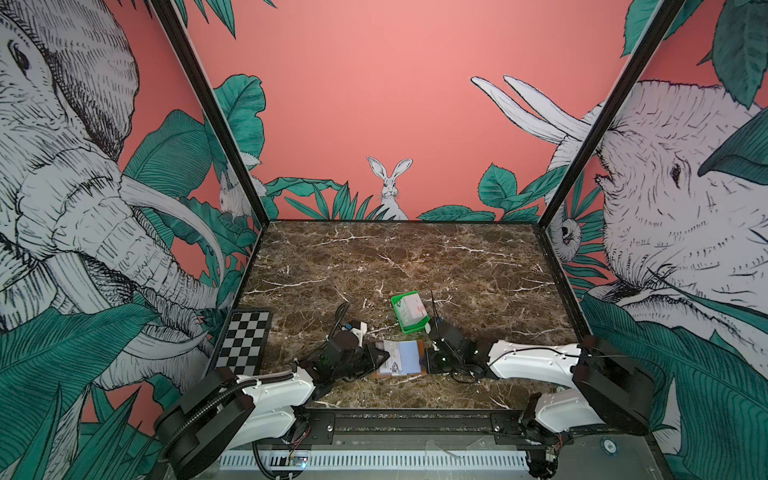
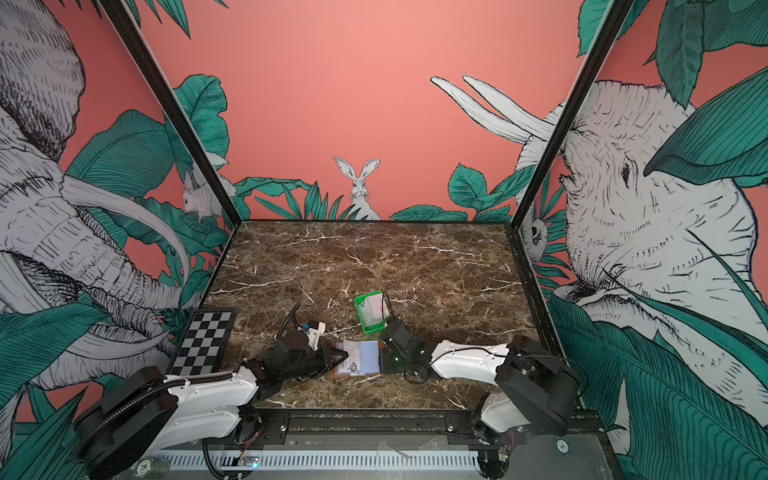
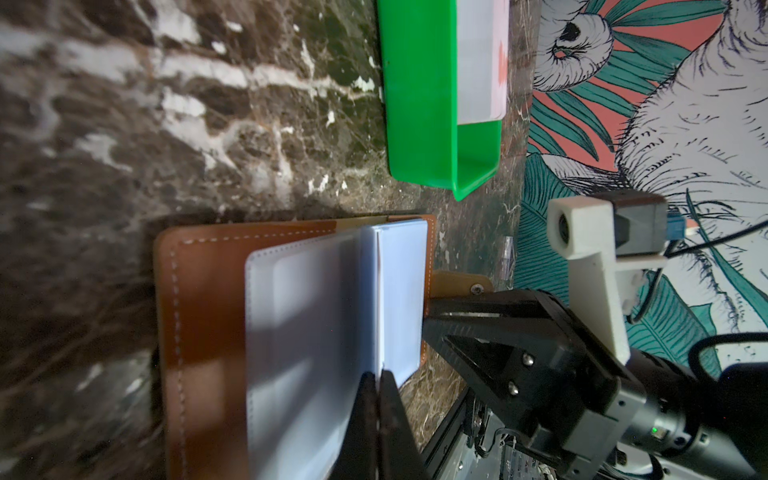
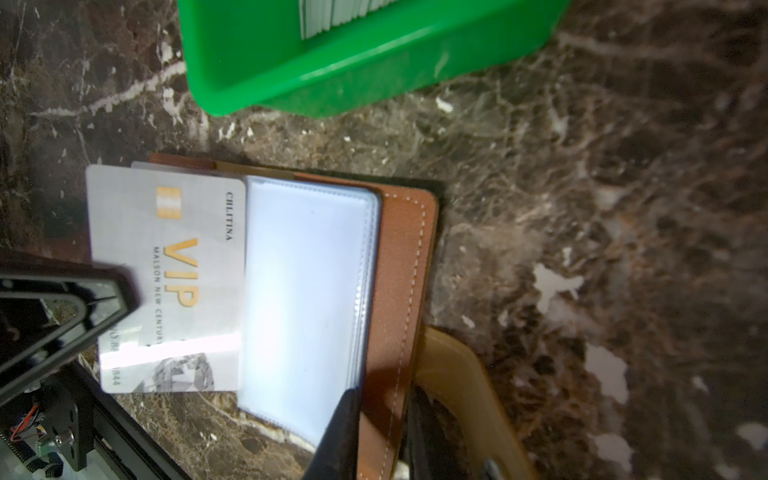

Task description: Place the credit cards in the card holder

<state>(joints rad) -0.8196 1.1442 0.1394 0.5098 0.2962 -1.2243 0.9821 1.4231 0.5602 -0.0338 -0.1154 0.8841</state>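
L jaw clamped on card (image 4: 178, 232), R part open at holder (image 4: 409, 257).

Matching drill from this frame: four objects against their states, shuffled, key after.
1. tan-brown leather card holder
2. bright green plastic tray
3. white VIP card
4. black-and-white checkerboard panel

a. holds a stack of cards
b. pinched in the shut left claw
c. farthest left in both top views
d. lies open, clear sleeves showing

Pairs: 1-d, 2-a, 3-b, 4-c.
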